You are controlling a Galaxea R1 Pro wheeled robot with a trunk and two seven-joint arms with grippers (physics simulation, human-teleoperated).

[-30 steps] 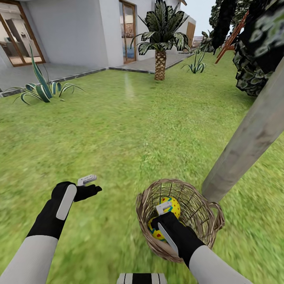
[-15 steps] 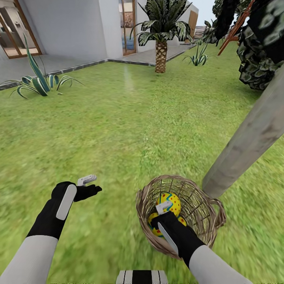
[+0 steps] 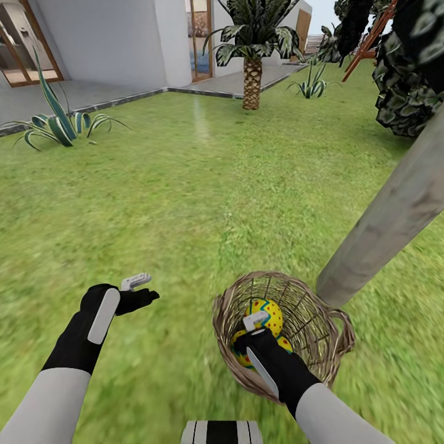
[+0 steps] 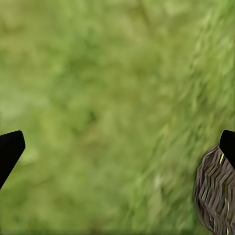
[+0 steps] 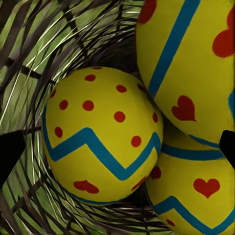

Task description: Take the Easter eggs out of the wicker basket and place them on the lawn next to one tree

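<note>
Eggs (image 5: 100,142), all three, lie packed in the basket (image 3: 320,327) beside the tree (image 3: 382,228), directly ahead of the right jaws (image 3: 258,325), which are spread to take the dotted one. Left jaws (image 3: 140,290), also spread, wait idle over the lawn (image 3: 185,203).

Smooth glossy eggs (image 5: 103,132) w/ rough woven wicker basket (image 3: 311,314)

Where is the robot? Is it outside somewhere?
Yes, it looks like a garden behind a house. There is a green lawn all around, a palm and a tree growing in it, and a white house with glass doors at the back.
</note>
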